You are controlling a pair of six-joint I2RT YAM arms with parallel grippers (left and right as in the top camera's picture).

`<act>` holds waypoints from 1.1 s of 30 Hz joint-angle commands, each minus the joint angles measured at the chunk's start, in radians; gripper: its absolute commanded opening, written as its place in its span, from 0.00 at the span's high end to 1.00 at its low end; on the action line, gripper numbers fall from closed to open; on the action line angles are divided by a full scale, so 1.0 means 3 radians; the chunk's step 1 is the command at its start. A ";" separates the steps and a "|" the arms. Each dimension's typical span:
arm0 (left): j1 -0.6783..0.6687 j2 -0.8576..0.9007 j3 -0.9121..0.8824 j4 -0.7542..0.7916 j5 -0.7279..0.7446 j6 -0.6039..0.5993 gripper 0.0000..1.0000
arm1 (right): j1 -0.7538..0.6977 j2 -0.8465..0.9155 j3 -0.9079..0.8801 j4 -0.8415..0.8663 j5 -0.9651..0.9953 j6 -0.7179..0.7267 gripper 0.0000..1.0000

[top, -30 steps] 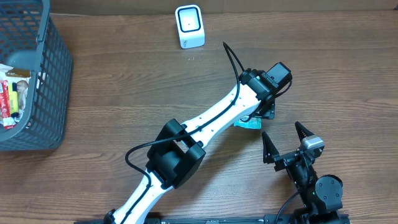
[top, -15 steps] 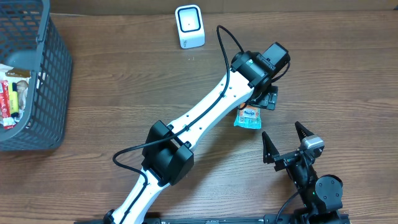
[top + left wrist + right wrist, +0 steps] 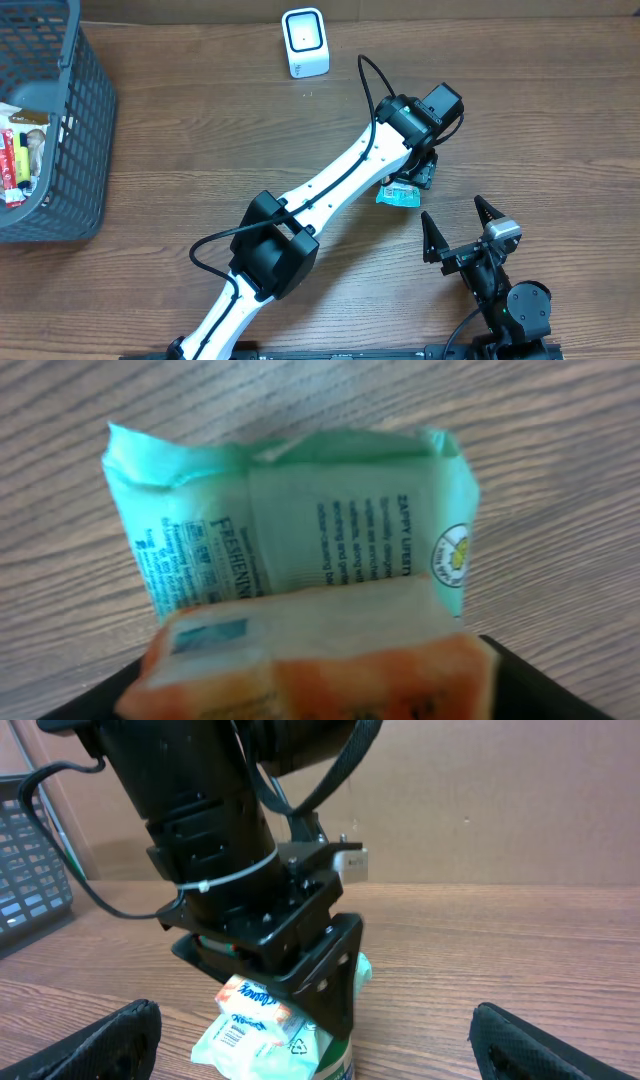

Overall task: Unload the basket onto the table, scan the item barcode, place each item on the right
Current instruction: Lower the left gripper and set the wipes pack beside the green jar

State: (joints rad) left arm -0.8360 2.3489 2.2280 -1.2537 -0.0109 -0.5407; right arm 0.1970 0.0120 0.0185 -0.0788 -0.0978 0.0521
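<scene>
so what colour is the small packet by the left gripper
The packet is mint green with an orange end, clearest in the left wrist view.

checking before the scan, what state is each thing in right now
packet, lying on the table
left gripper, down over the packet, grip unclear
right gripper, open, empty
scanner, upright, nothing in front
basket, upright, items inside
</scene>
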 commanded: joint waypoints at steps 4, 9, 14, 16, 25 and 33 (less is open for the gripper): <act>-0.0011 -0.0067 -0.0027 0.0033 0.0039 0.0006 0.56 | -0.0006 -0.0031 -0.0036 0.0015 -0.0003 0.0014 0.00; 0.0013 -0.0086 0.0024 0.0010 0.0038 0.0008 0.62 | -0.0006 -0.0031 -0.0036 0.0015 -0.0003 0.0014 0.00; 0.0076 -0.0165 0.0070 -0.0011 0.0042 0.0006 0.59 | -0.0006 -0.0031 -0.0036 0.0015 -0.0003 0.0014 0.00; 0.0102 -0.0228 0.0070 -0.0010 0.0039 0.0006 0.59 | -0.0006 -0.0031 -0.0036 0.0015 -0.0003 0.0014 0.00; 0.0348 -0.0413 0.0070 -0.0141 0.0005 0.0006 0.60 | -0.0006 -0.0031 -0.0036 0.0015 -0.0003 0.0014 0.00; 0.0507 -0.0412 0.0055 -0.0566 -0.0369 -0.0144 0.61 | -0.0006 -0.0031 -0.0036 0.0015 -0.0003 0.0014 0.00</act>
State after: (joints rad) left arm -0.6853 2.2589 2.2261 -1.4002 -0.0433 -0.5484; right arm 0.1970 0.0120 0.0185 -0.0784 -0.0978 0.0525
